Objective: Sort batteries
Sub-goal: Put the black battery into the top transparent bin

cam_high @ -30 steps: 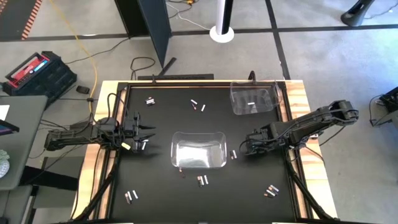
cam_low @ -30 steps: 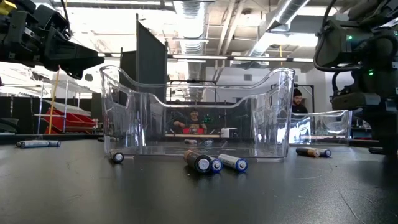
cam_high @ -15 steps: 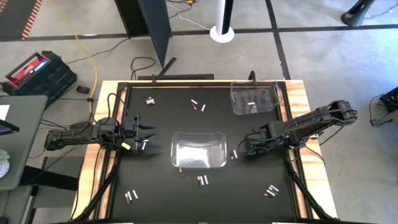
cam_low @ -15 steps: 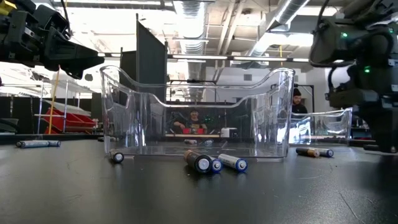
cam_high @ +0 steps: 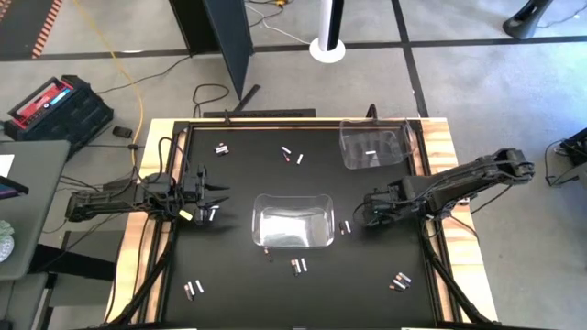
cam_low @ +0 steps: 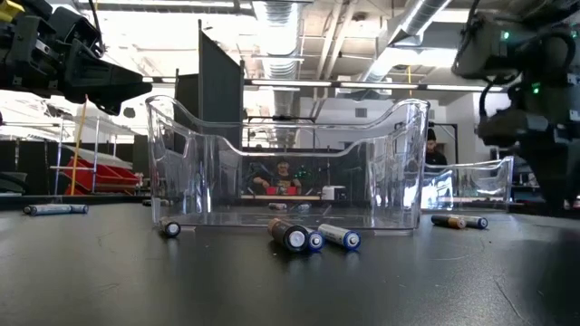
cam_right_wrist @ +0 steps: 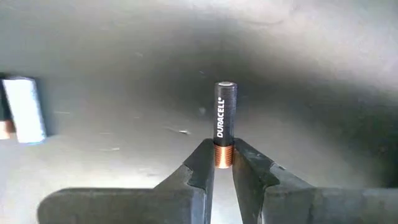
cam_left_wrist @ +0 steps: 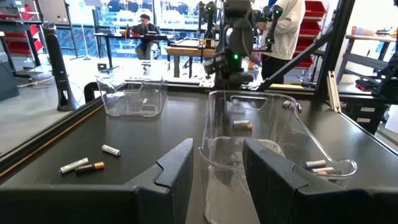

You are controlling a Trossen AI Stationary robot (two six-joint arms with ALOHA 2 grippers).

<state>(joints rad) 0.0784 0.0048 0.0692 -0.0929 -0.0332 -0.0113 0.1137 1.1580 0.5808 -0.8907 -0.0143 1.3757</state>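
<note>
My right gripper (cam_high: 360, 219) hangs just right of the centre clear bin (cam_high: 292, 220), shut on a dark battery with a copper end (cam_right_wrist: 224, 121). A silvery battery (cam_right_wrist: 25, 117) lies close beside it on the black mat. My left gripper (cam_high: 218, 203) waits open, left of the centre bin, with its fingers (cam_left_wrist: 177, 168) pointing at that bin. More batteries lie scattered on the mat: near the far edge (cam_high: 292, 155), (cam_high: 221, 148) and near the near edge (cam_high: 298, 266), (cam_high: 400, 280), (cam_high: 193, 289). One silvery cell (cam_high: 371, 153) lies in the far-right bin (cam_high: 394, 147). My right gripper pinches the dark battery by its copper end (cam_right_wrist: 223, 155) between the two fingertips. The battery points straight out past the tips, in line with the fingers. I cannot tell whether its far end touches the mat.
The centre bin (cam_low: 285, 167) stands in the middle of the mat, with three batteries (cam_low: 313, 238) in front of its near wall. The wooden table rim (cam_high: 438, 147) frames the mat. People and benches show in the room beyond the table.
My right arm has risen slightly, seen best in the low view. The left arm and the loose batteries have kept still.
</note>
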